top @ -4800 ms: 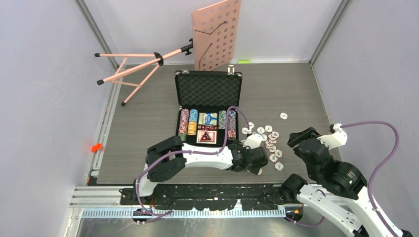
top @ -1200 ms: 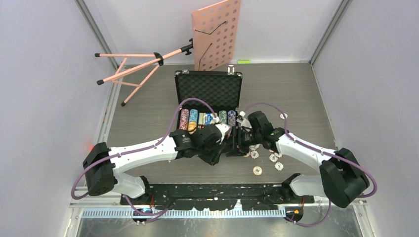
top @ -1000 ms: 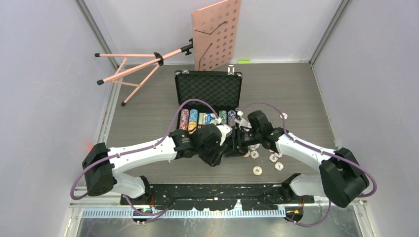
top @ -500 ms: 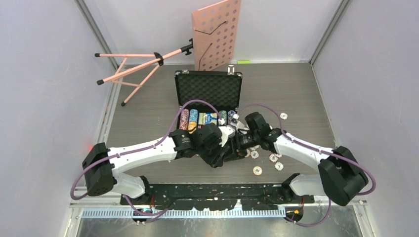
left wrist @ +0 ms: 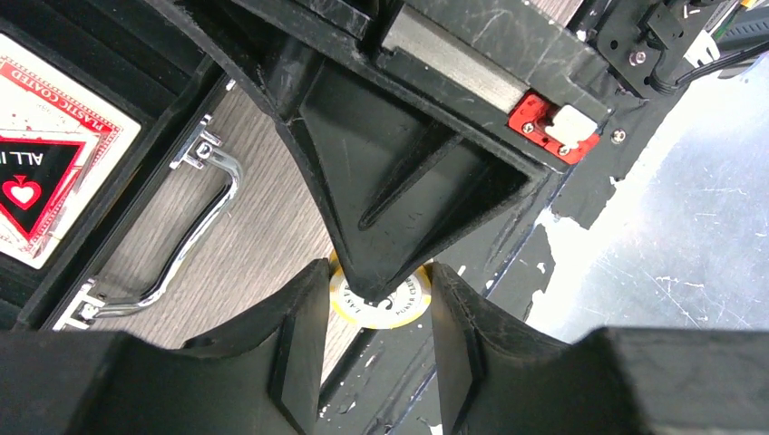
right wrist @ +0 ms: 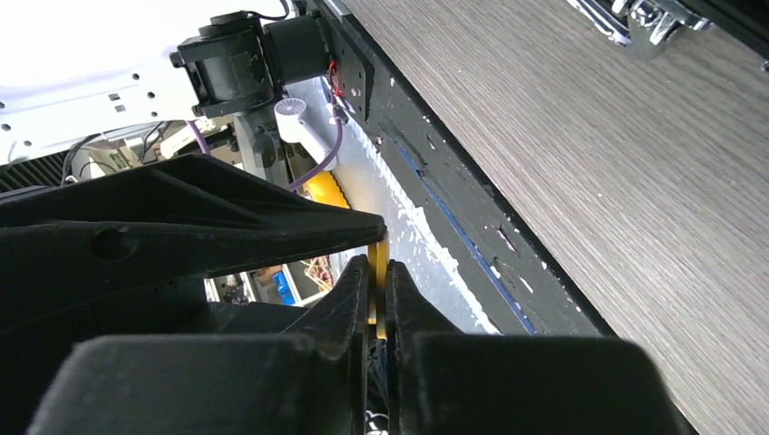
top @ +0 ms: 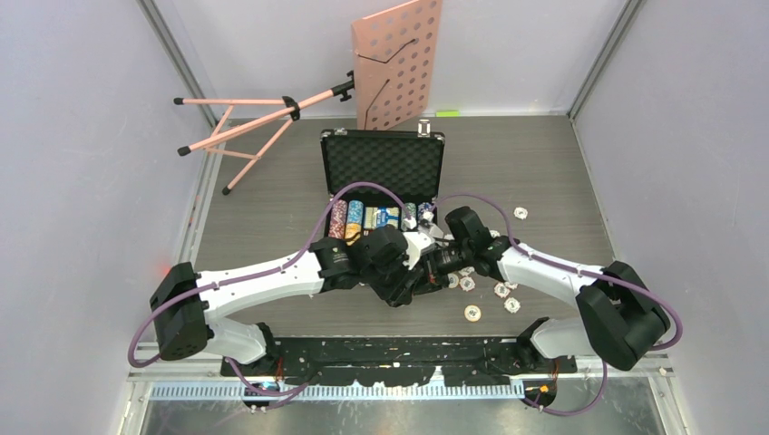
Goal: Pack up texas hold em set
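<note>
The black case (top: 381, 168) lies open at mid table, with rows of striped chips (top: 355, 217) and a card deck (left wrist: 45, 172) inside. Both grippers meet just in front of its near edge, over the silver handle (left wrist: 195, 227). My left gripper (left wrist: 381, 276) is shut across the rim of a yellow-and-white poker chip (left wrist: 399, 308). My right gripper (right wrist: 378, 267) comes in from the other side, shut on the flat faces of that same chip (right wrist: 380, 254), seen edge-on. Loose chips (top: 501, 290) lie on the table to the right.
A pink perforated music stand (top: 399, 63) leans at the back, its tripod (top: 245, 127) lying at the back left. One chip (top: 472, 313) sits near the front edge and another (top: 520, 213) to the right of the case.
My right gripper has slid left onto the chip in the left gripper and closed on it. The left gripper has kept its hold and place.
</note>
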